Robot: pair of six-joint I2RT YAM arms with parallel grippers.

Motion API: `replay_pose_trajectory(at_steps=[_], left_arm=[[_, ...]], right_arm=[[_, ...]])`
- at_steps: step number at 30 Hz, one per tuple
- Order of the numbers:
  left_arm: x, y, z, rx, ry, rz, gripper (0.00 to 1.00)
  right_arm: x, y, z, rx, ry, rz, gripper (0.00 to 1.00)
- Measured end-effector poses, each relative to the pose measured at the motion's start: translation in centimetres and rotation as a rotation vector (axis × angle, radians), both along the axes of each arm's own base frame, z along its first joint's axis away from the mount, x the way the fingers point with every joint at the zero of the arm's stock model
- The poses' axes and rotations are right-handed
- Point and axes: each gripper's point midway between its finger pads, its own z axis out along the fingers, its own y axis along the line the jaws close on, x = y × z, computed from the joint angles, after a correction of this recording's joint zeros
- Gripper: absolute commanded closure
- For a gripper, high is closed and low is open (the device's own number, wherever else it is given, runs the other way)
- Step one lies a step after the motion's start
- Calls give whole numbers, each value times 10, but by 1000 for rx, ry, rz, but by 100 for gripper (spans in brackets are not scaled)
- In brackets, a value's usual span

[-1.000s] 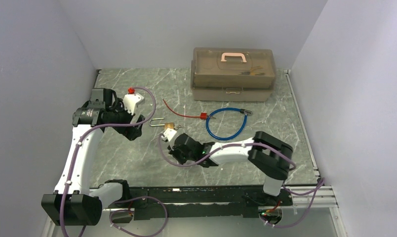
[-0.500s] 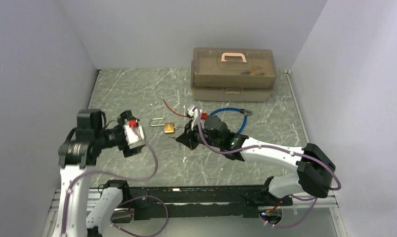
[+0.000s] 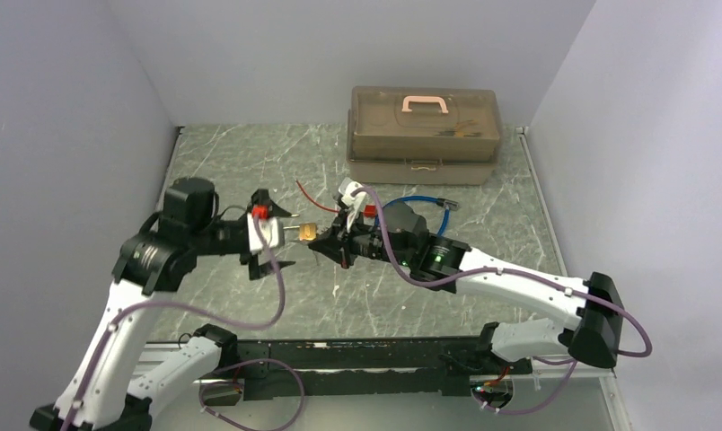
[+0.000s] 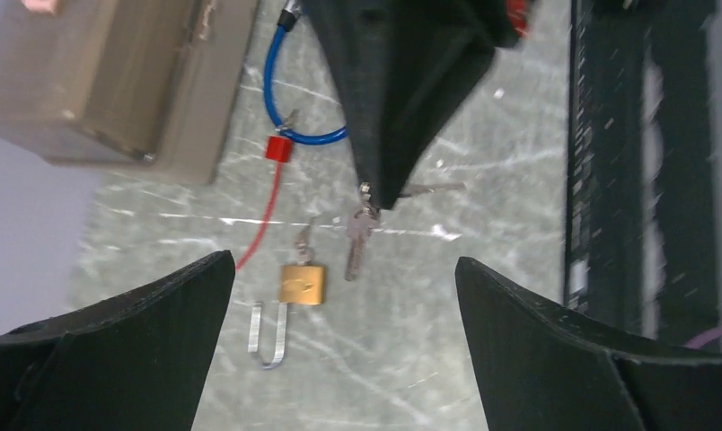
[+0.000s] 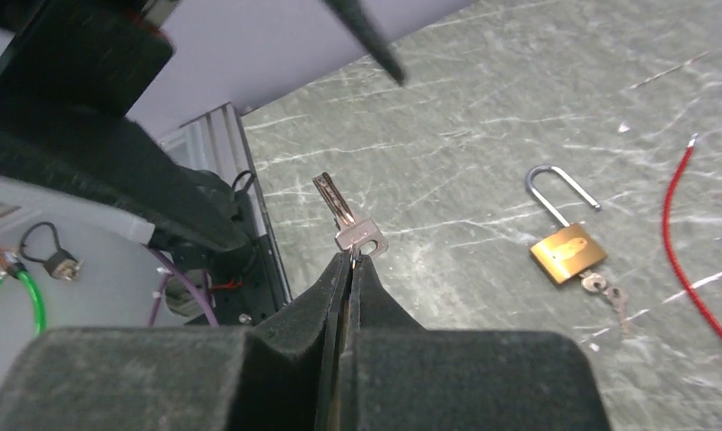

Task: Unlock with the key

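Note:
A brass padlock (image 3: 307,231) lies on the marble table between my two grippers. It shows in the left wrist view (image 4: 302,284) with its steel shackle (image 4: 268,337), one leg free beside the body. A small key sticks out of its base (image 5: 603,287). My right gripper (image 3: 321,244) is shut on the head of a silver key (image 5: 347,219), blade pointing away, held above the table just right of the padlock (image 5: 566,250). That key (image 4: 356,244) hangs from its tip in the left wrist view. My left gripper (image 3: 284,239) is open wide, with nothing between its fingers (image 4: 115,350).
A brown toolbox (image 3: 424,135) with a pink handle stands at the back. A blue cable lock (image 3: 444,212) and a red cable (image 3: 317,203) lie behind the right gripper. The black rail (image 4: 636,180) runs along the near table edge.
My left arm has swung right and its open gripper now faces the padlock. My right gripper has moved slightly left with the key, closer to the padlock.

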Motion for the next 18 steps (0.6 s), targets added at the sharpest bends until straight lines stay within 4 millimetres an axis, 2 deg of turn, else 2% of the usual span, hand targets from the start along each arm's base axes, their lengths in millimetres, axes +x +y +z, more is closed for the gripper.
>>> replay_pose_trajectory(at_steps=[2,5,10,14,18], left_arm=[[7,-7,7,-43,127,44,1],[6,-12,6,-115,303,111,1],[-12,-20,24,-245,472,125,1],[-27,-31,41,-349,635,62,1],[-38,-38,46,-416,828,4,0]], right_arm=[[-4,-6,6,-13,-46,-11,100],[-14,-16,19,-24,-138,-20,100],[-23,-30,39,-41,-293,-53,100],[-31,-36,45,-97,-428,-87,100],[-42,-39,50,-156,-558,-115,100]])
